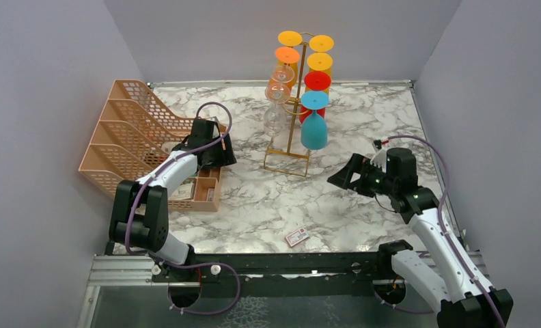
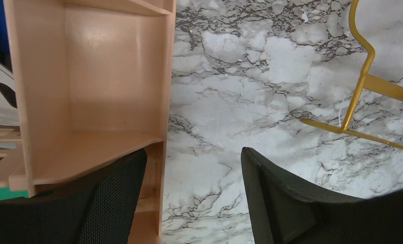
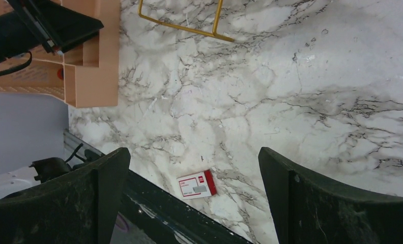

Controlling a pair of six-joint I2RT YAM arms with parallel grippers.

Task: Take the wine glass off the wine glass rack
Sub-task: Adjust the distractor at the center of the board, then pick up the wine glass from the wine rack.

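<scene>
Left pincer (image 2: 194,201) is open and empty at the middle of the peach tray's (image 1: 128,130) right edge, the gold wine glass rack (image 1: 296,102) stands toward the back of the tabletop (image 1: 391,116) with clear and coloured wine glasses (image 1: 314,133) hanging bowl-down on its hooks, and right pincer (image 3: 194,195) hovers spread wide, empty, right of the rack's base.

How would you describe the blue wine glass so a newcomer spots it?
Find the gold wine glass rack near the back of the marble table. Glasses hang foot-up on both sides; the blue wine glass is the lowest in the right column. It is the only blue one, under a red glass.
</scene>
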